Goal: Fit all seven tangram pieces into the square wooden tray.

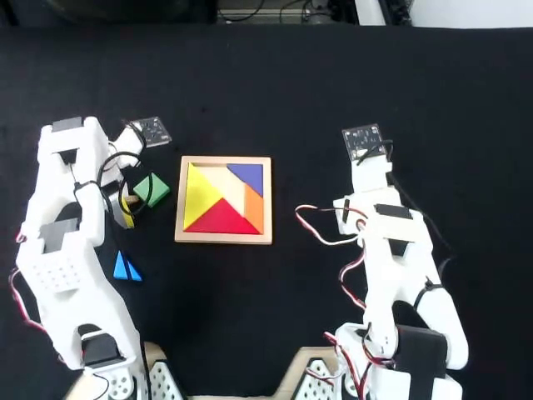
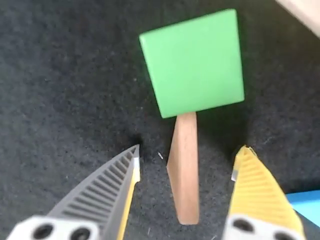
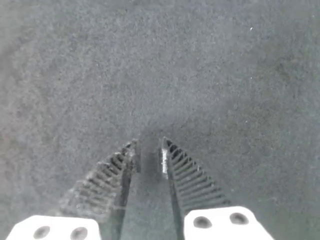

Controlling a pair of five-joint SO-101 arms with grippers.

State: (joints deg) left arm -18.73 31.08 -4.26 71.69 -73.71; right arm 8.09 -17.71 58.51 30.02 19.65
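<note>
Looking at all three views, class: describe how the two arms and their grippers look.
The left arm and right arm are white shells with black motor blocks and red, black and white cables. The left gripper has ribbed wedge fingers, one grey, one yellow; the right gripper has dark ones on white bases.

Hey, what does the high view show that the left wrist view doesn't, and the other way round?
High view: four coloured pieces seated in the square wooden tray, and the right arm beside it. Left wrist view: a thin bare-wood slab standing on edge between the left gripper's open fingers. Both: the green square piece.
</note>
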